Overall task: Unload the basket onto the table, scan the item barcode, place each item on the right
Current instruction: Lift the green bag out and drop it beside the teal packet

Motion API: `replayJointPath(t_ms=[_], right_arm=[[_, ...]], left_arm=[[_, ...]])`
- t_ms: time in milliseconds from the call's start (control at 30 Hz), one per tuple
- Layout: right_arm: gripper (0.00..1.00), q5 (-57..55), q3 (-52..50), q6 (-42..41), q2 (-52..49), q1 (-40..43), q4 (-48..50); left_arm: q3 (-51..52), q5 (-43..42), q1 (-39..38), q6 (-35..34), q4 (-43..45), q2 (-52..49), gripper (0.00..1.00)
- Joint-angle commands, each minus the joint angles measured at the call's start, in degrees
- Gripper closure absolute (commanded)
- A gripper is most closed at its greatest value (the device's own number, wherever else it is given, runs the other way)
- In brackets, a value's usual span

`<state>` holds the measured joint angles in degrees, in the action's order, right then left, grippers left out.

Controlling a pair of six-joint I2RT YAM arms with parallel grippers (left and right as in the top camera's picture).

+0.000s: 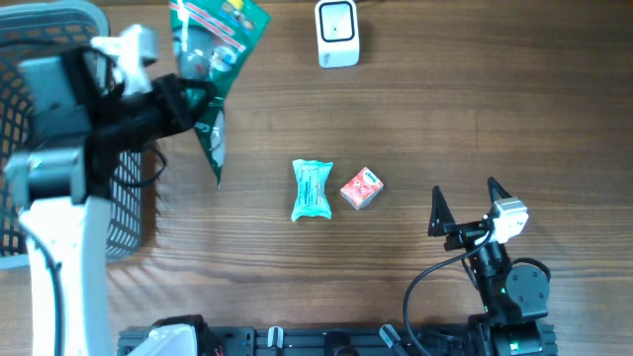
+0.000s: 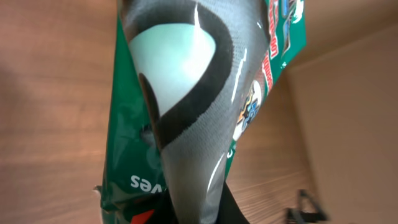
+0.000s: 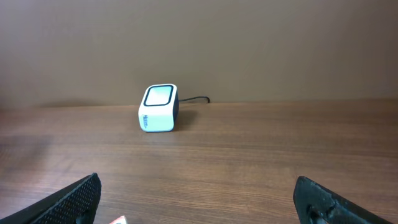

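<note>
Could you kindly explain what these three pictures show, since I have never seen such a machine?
These are two robot arms at a wooden table. One picture looks down from above; the other two come from cameras on each wrist. The left tool is shut on a green plastic packet of grey gloves, lifted beside a grey mesh basket. The right tool hangs open and empty. On the table lie a white box-shaped barcode scanner, a teal wrapped packet and a small red carton.
</note>
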<state>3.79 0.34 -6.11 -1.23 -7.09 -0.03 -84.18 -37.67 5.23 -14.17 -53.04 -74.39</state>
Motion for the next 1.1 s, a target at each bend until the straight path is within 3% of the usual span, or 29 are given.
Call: replayJointPath(t_ms=[0, 100, 267, 433, 467, 500, 533, 567, 800, 867, 933, 1067], right_arm=[[0.00, 0.1, 0.0, 0.5, 0.3, -0.2, 0.1], [0.00, 0.1, 0.0, 0.6, 0.3, -0.2, 0.1], [0.00, 0.1, 0.0, 0.5, 0.3, -0.2, 0.1], [0.00, 0.1, 0.0, 0.5, 0.3, -0.2, 0.1], [0.00, 0.1, 0.0, 0.5, 0.3, -0.2, 0.1], [0.01, 0.1, 0.0, 0.6, 0.3, -0.2, 0.1], [0.00, 0.1, 0.0, 0.5, 0.3, -0.2, 0.1], [0.00, 0.1, 0.0, 0.6, 0.3, -0.2, 0.1], [0.00, 0.1, 0.0, 0.6, 0.3, -0.2, 0.1], [0.00, 0.1, 0.0, 0.5, 0.3, -0.2, 0.1], [0.00, 0.1, 0.0, 0.5, 0.3, -0.2, 0.1], [0.00, 0.1, 0.0, 0.5, 0.3, -0.2, 0.1]], left_arm=[[0.7, 16.1, -4.3, 1.4, -3.2, -7.2, 0.96], [0.7, 23.4, -4.9, -3.9, -6.8, -15.1, 0.96], [0.7, 20.3, -9.6, -6.1, -6.7, -28.5, 0.96], [0.7, 20.9, -20.6, -6.0, -6.8, -32.7, 0.96], [0.7, 22.4, -22.6, -6.0, -6.4, -32.7, 0.78], [0.7, 25.2, -25.1, -6.0, -6.3, -32.7, 0.22], [0.7, 27.0, -26.6, -6.0, -6.4, -32.7, 0.04], [0.7, 28.0, -27.5, -6.0, -6.4, -32.6, 0.00], [-2.6, 31.8, -28.0, -5.6, -6.4, -22.5, 0.00], [-6.5, 39.7, -27.9, -5.6, -5.6, -14.3, 0.00], [-8.0, 51.2, -27.9, -5.6, 0.7, -4.8, 0.00], [-8.0, 70.0, -27.8, -5.9, 6.3, 6.3, 0.00]])
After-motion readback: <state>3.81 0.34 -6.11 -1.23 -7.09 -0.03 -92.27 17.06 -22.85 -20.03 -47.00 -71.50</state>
